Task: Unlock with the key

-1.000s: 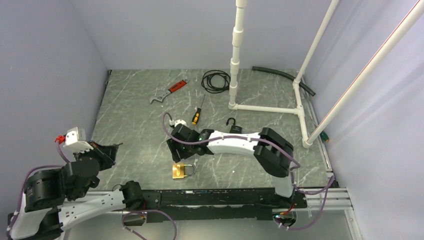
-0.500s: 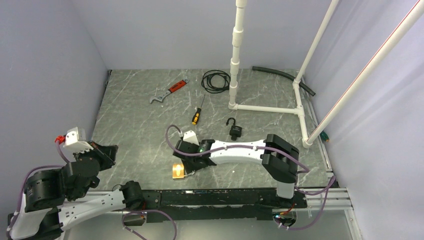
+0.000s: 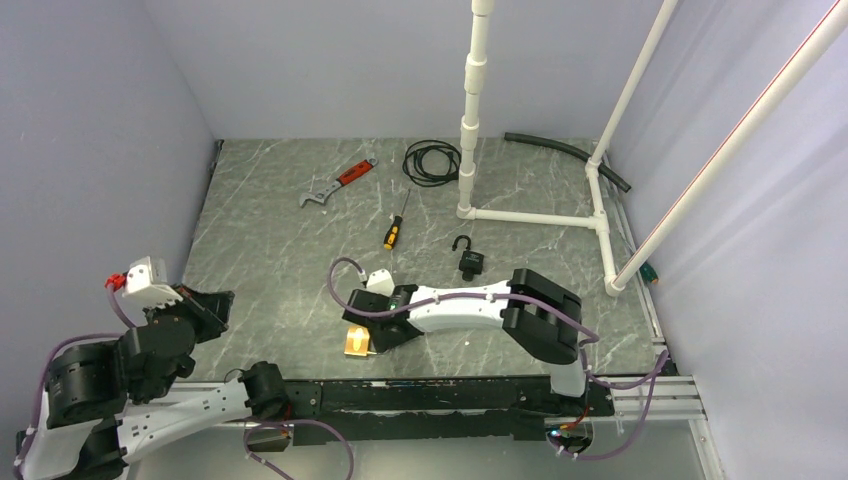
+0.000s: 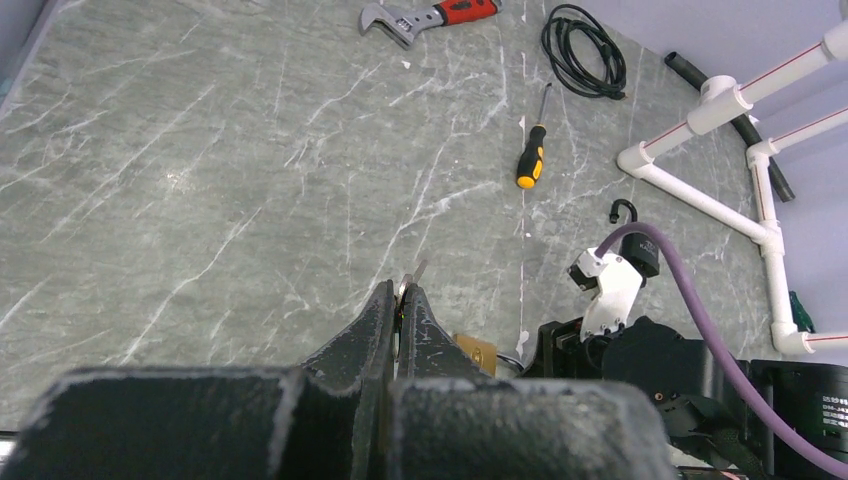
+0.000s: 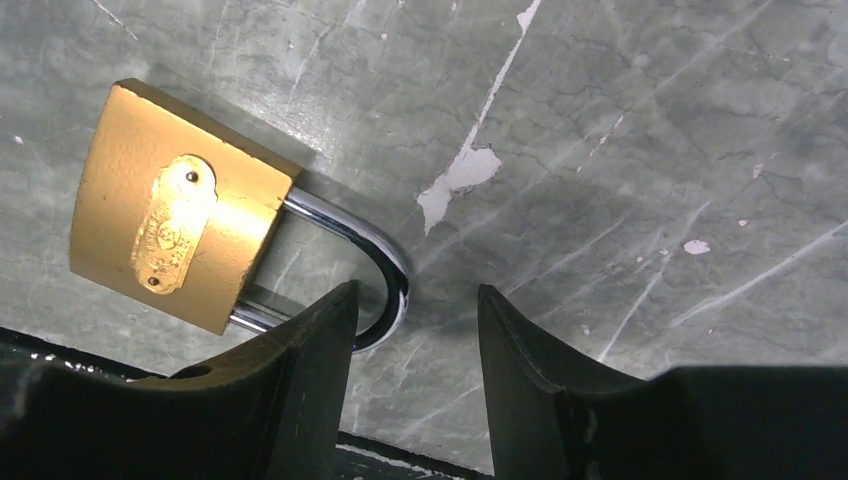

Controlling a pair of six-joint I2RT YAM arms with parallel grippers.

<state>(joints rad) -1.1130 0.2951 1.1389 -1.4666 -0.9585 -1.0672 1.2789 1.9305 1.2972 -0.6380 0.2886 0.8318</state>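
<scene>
Step in hand: securing the padlock so that the key can go in. Padlock lies flat on the table at the near edge, a little left of centre. In the right wrist view its brass body is on the left and the shackle bows to the right. Right gripper sits low over it, jaws apart, nothing held; the shackle bow is just beside one finger, at the edge of the gap. Left gripper is clenched at the near left, well apart from the padlock. A thin metal sliver shows between its tips, judged to be the key. Keyhole not visible. Next: right jaws must pinch the shackle or body firmly, then present the keyway toward the left arm. After that, key in, aligned, and twist.
</scene>
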